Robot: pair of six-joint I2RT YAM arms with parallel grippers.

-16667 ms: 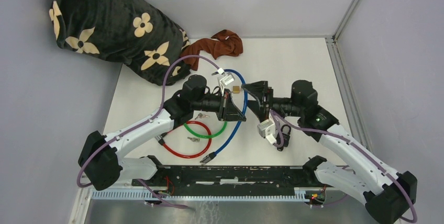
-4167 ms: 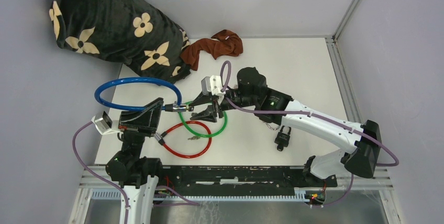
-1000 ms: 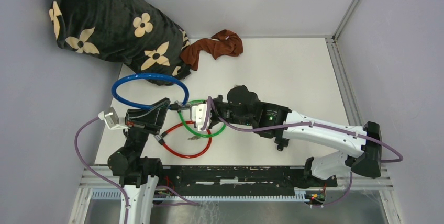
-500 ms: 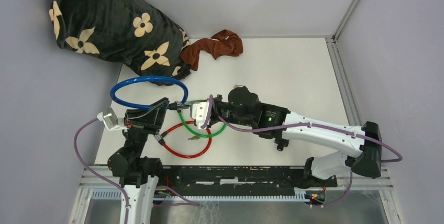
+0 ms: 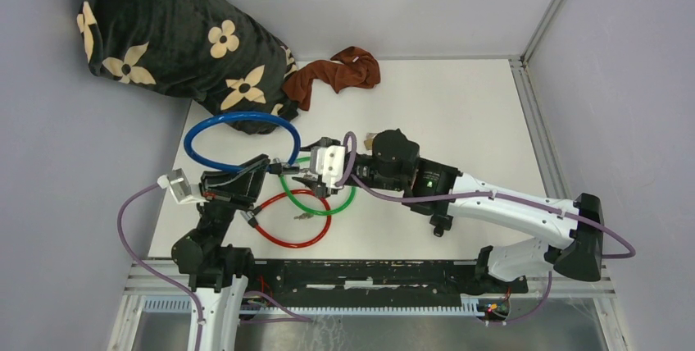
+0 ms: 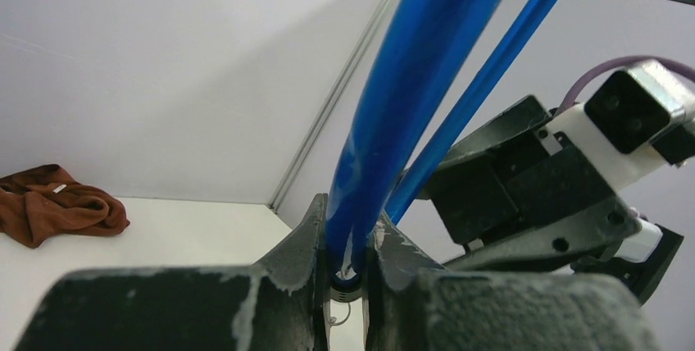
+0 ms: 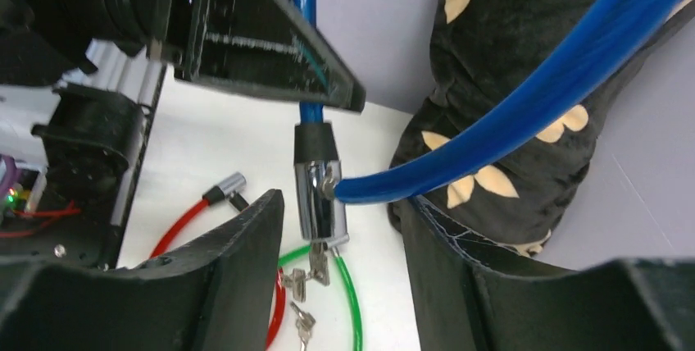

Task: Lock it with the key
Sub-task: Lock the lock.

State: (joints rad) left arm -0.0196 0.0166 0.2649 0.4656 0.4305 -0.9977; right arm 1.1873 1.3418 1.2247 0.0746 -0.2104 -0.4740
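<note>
A blue cable lock (image 5: pixel 240 141) forms a closed loop held in the air at the left. My left gripper (image 5: pixel 267 165) is shut on the cable just above its chrome lock cylinder (image 7: pixel 318 198); in the left wrist view the blue cable (image 6: pixel 393 121) is pinched between the jaws of the left gripper (image 6: pixel 348 244). A key (image 7: pixel 319 265) sticks in the cylinder's lower end with spare keys hanging from it. My right gripper (image 7: pixel 340 203) is open, its fingers on either side of the cylinder without touching it; it also shows in the top view (image 5: pixel 306 179).
A green cable loop (image 5: pixel 350 202) and a red cable loop (image 5: pixel 283 239) lie on the table under the grippers, with loose keys (image 5: pixel 304 216) beside them. A black padlock (image 5: pixel 440 225) lies by the right arm. A brown cloth (image 5: pixel 336 72) and a floral blanket (image 5: pixel 164 31) lie at the back left.
The right gripper has drawn back a little to the right and away from the lock cylinder. The blue loop and left gripper have shifted slightly right.
</note>
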